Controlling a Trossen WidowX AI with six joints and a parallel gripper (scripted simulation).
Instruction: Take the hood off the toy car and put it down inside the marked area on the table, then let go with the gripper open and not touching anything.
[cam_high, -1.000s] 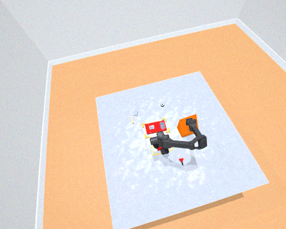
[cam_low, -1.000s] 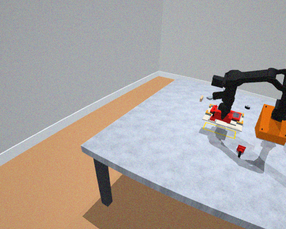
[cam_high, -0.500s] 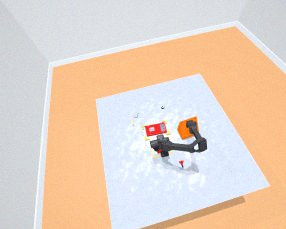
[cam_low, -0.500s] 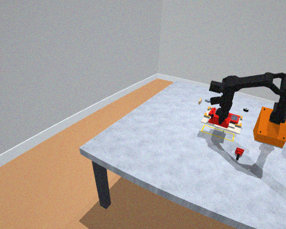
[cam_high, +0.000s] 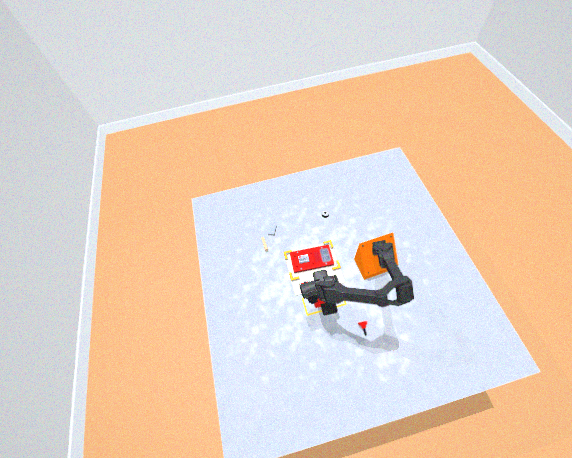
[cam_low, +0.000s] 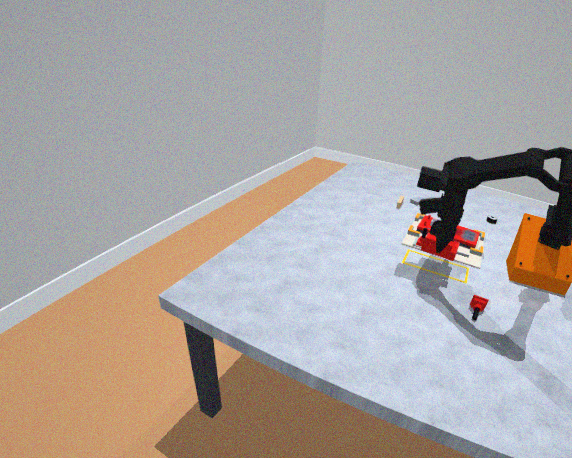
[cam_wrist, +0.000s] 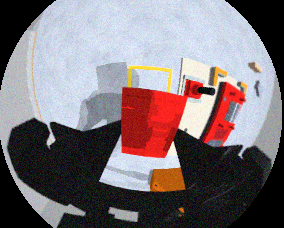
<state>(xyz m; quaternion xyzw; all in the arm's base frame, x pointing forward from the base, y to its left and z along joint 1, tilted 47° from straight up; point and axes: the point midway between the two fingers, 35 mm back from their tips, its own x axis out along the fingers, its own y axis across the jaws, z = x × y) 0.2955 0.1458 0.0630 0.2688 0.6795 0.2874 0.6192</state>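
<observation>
The hood fills the centre of the wrist view, a red block pinched between the two fingers of the gripper, which are closed against its sides and stopped there by its width. It looks like a stiff moulded part, boxy and slightly tapered toward the lower edge, probably light for its size (the fingers stand wide on it, so it is a broad piece). The smooth faces could slip if the squeeze eased, and the taper makes a low grasp less sure; the flat opposed side walls, where it is held, seem the right place to take it.

In the exterior view the hood hangs over the table, at the right of the frame, just in front of the car and above the near edge of its base plate. The yellow marked area lies just below it in that frame; in the wrist view its outline shows just above the hood.

From the top, the gripper sits over the yellow outline, below the red car at mid frame. A small red part lies apart, lower right, and the orange arm base stands to the right.

The set-down is not yet done; I judge it needs a straight lowering before release.
</observation>
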